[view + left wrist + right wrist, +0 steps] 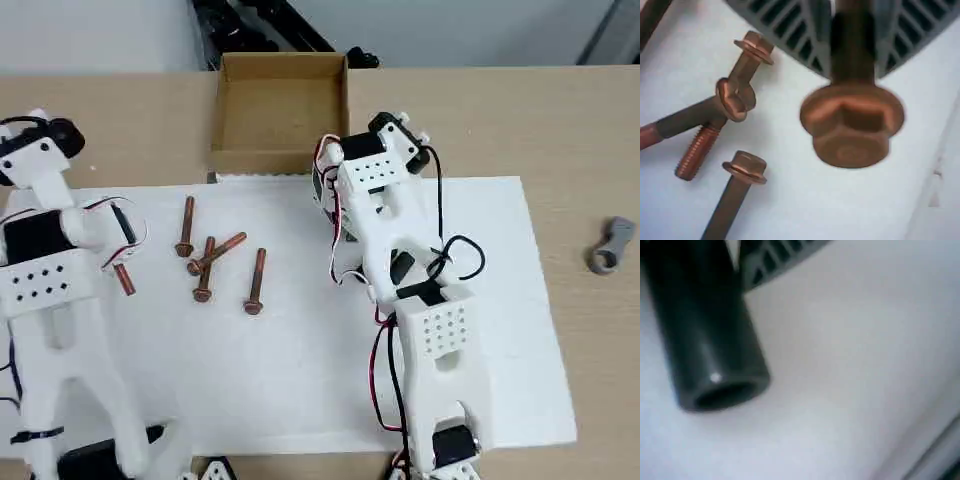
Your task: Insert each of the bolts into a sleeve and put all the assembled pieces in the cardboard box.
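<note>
Copper bolt (852, 125) hangs head-down, its shank pinched in the left gripper (852, 45) above the white sheet (300, 380). Right gripper (735, 255) clamps a black sleeve (710, 340), open end toward the sheet. Four loose bolts (215, 253) lie between the arms, two crossing. Cardboard box (280, 120) stands at the sheet's far edge.

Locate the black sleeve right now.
The black sleeve is held in the right end effector, low over the white sheet, in front of the cardboard box's near right corner in the high view.
</note>
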